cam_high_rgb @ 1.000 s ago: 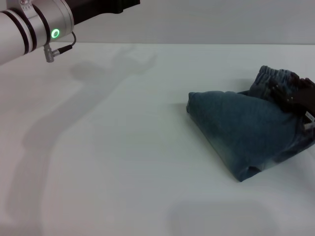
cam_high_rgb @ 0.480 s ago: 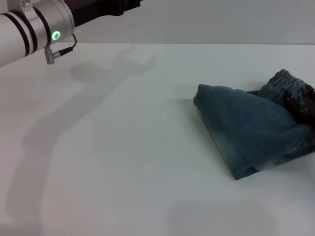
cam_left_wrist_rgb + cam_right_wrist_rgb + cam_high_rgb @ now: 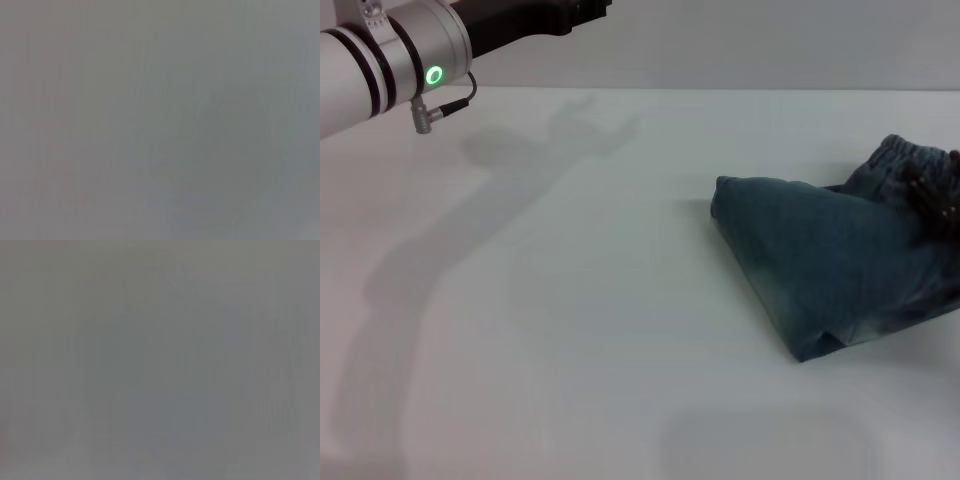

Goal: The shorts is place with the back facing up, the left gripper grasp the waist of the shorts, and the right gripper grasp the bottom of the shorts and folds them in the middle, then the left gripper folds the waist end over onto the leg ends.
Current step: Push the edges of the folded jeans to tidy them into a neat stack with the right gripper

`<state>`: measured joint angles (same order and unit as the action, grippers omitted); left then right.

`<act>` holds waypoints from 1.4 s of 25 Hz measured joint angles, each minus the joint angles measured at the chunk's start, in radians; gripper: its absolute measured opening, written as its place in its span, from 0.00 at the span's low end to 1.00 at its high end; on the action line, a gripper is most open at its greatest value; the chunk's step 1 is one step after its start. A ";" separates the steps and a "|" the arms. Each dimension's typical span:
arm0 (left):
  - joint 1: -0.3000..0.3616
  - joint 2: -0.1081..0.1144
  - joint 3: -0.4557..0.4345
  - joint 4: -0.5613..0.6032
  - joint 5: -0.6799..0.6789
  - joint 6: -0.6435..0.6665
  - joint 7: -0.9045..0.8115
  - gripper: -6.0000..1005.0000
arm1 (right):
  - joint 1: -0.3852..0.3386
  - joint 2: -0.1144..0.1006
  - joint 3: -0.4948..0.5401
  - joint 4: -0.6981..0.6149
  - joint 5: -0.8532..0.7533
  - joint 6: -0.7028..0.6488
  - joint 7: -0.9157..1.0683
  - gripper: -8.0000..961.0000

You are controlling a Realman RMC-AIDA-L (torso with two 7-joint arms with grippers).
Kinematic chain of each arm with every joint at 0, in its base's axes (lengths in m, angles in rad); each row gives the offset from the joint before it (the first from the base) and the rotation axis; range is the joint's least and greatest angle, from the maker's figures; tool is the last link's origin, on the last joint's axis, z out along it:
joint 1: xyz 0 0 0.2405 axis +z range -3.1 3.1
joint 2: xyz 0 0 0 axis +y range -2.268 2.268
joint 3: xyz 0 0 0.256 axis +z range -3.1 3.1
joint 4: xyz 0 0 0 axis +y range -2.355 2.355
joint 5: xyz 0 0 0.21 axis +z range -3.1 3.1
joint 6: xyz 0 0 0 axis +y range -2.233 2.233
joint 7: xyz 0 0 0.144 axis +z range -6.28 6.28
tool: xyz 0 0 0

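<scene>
Head view: the plain white tabletop (image 3: pixel 570 330) is evenly and brightly lit from above. A soft grey shadow of the raised white-and-black left arm (image 3: pixel 390 55) is cast diagonally across it, and a fainter shadow is seen at the near edge. The folded blue denim shorts (image 3: pixel 830 260) are slightly blurred. Both wrist views are rendered as featureless grey haze.

Blue denim shorts (image 3: pixel 830 270), white table (image 3: pixel 570 300)

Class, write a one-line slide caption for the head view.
Folded denim shorts lie on the white table; the left arm hangs raised at the far left.
</scene>
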<state>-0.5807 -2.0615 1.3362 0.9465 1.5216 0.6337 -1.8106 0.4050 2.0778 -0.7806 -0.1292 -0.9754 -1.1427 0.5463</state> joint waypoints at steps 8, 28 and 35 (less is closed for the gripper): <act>0.011 0.001 -0.002 0.008 0.000 0.010 -0.005 0.81 | -0.092 0.000 0.031 0.003 -0.004 -0.191 -0.062 0.60; 0.004 0.003 -0.003 0.001 0.000 0.012 -0.006 0.81 | -0.294 -0.007 0.029 -0.010 -0.189 -0.315 -0.062 0.60; -0.002 0.003 -0.002 0.000 0.000 0.012 -0.003 0.81 | -0.244 -0.006 0.026 -0.007 -0.195 -0.257 -0.062 0.60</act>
<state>-0.5826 -2.0584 1.3345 0.9463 1.5217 0.6457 -1.8136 0.1615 2.0714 -0.7550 -0.1363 -1.1704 -1.3995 0.4847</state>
